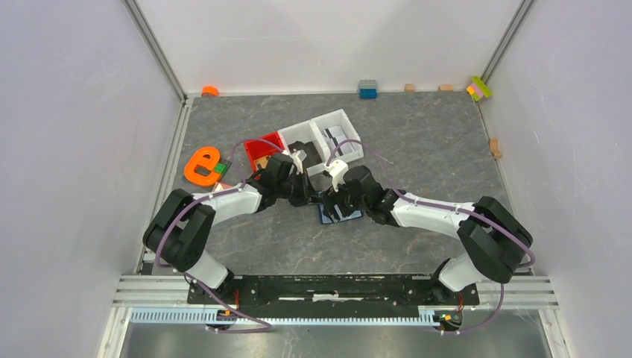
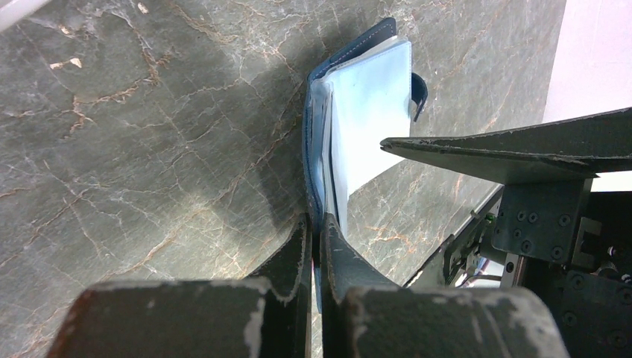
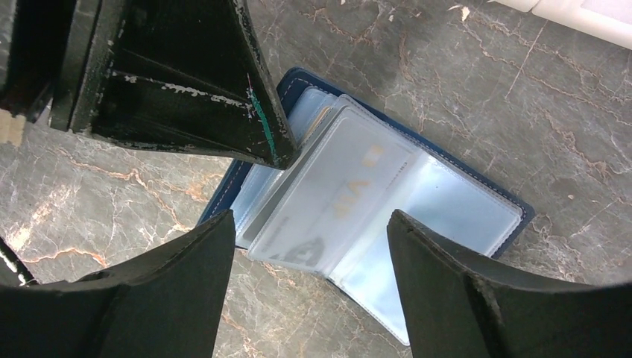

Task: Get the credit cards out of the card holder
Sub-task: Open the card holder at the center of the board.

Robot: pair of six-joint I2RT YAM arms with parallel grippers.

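The navy card holder (image 3: 477,186) lies open on the stone table, its clear sleeves fanned out; it also shows in the top view (image 1: 344,215). A light grey credit card (image 3: 328,209) sits inside the top sleeve. My left gripper (image 2: 317,235) is shut on the holder's (image 2: 365,112) left edge, and its fingers (image 3: 186,82) show in the right wrist view. My right gripper (image 3: 313,246) is open and empty, its jaws spread just above the sleeves, one on each side of the carded sleeve. Other cards are hidden.
A white two-compartment bin (image 1: 350,127) stands just behind the grippers, with a red tray (image 1: 261,149) to its left. An orange e-shaped piece (image 1: 201,165) lies at the left. Small blocks (image 1: 367,89) line the far edge and the right wall (image 1: 495,147).
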